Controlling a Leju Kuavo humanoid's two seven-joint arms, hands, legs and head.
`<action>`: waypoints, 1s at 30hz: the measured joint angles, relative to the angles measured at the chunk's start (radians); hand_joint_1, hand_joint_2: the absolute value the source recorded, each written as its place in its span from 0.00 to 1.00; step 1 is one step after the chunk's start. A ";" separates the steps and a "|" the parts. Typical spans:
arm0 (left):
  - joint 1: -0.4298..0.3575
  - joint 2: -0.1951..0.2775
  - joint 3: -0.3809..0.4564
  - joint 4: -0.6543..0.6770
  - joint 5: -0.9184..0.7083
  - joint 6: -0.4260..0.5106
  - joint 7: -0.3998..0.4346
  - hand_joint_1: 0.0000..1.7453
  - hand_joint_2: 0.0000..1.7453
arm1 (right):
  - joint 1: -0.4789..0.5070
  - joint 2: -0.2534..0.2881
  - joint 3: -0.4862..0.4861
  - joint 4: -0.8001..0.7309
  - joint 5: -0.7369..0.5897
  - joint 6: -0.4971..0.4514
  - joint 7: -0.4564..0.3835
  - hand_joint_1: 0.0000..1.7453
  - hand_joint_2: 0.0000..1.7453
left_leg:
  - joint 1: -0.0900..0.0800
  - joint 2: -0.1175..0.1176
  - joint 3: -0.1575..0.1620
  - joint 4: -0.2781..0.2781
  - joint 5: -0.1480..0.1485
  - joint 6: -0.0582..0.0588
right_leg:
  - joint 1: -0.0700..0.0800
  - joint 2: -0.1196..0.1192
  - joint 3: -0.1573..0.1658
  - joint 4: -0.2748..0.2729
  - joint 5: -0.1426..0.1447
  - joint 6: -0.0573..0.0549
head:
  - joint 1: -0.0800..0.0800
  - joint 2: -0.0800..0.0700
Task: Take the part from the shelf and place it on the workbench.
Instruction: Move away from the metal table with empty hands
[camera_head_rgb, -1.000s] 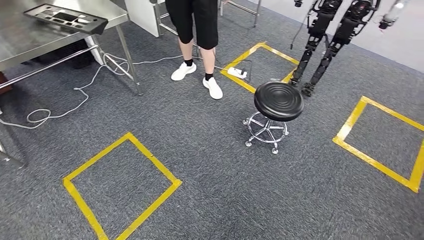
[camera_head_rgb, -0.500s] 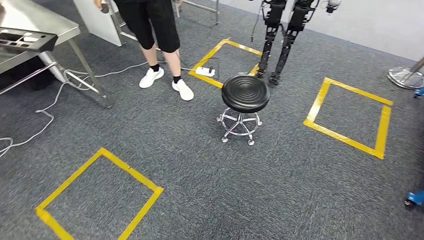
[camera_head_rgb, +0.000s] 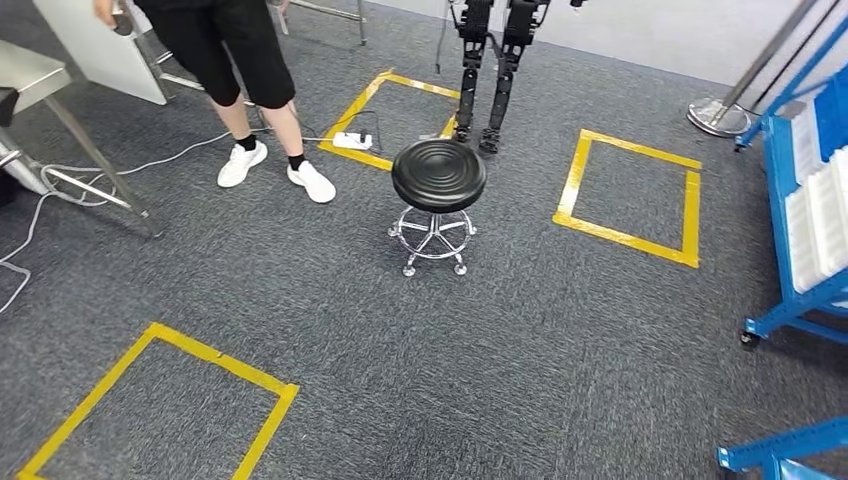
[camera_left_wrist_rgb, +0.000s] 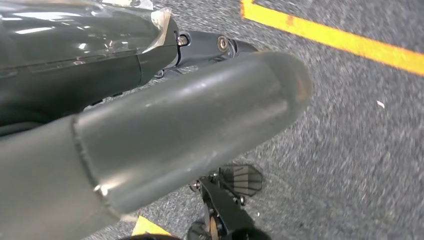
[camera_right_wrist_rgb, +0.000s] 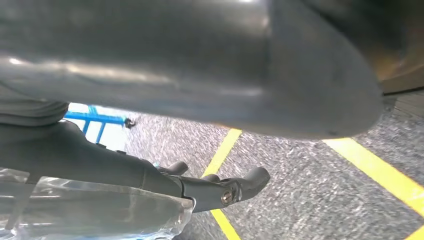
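A blue shelf (camera_head_rgb: 795, 290) on castors holding white bins (camera_head_rgb: 815, 215) stands at the right edge of the head view; no part can be made out on it. A corner of the steel workbench (camera_head_rgb: 28, 72) shows at the far left. In the left wrist view my left hand (camera_left_wrist_rgb: 165, 105) hangs over grey carpet, thumb and dark fingers (camera_left_wrist_rgb: 215, 46) apart, holding nothing. The right wrist view has my right hand (camera_right_wrist_rgb: 190, 60) the same way, its fingers (camera_right_wrist_rgb: 227, 187) spread from the thumb with floor between them.
A black round stool (camera_head_rgb: 438, 175) on a chrome base stands mid-floor. A person in black shorts and white shoes (camera_head_rgb: 240, 60) is near the workbench. Another robot's legs (camera_head_rgb: 490, 70) stand behind the stool. Yellow tape squares, a cable and a power strip (camera_head_rgb: 352, 141) lie on the carpet.
The camera has swung to the right: the whole scene slid left, the workbench top moved almost out at the left edge, and the blue shelf came in at the right.
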 joint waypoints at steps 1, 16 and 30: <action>0.000 -0.001 0.000 0.000 -0.003 0.001 0.002 0.00 0.00 | -0.002 -0.001 0.000 0.000 0.000 0.001 0.000 0.00 0.00 | -0.002 0.011 0.003 0.001 -0.004 -0.006 | 0.002 -0.025 0.035 -0.063 0.019 0.002 | 0.001 0.000; 0.003 0.003 -0.027 0.000 -0.040 0.004 0.005 0.00 0.00 | -0.002 -0.002 -0.001 0.002 0.011 0.003 0.022 0.00 0.00 | 0.005 -0.122 -0.041 0.092 -0.020 -0.029 | 0.015 0.110 0.074 -0.126 0.048 -0.062 | -0.013 0.000; 0.004 0.001 -0.042 0.000 -0.043 0.016 -0.002 0.00 0.00 | 0.000 -0.004 -0.001 0.002 0.025 0.003 0.017 0.00 0.00 | -0.006 -0.006 0.001 -0.014 0.012 0.008 | -0.005 0.018 -0.022 0.037 -0.017 0.001 | -0.003 0.000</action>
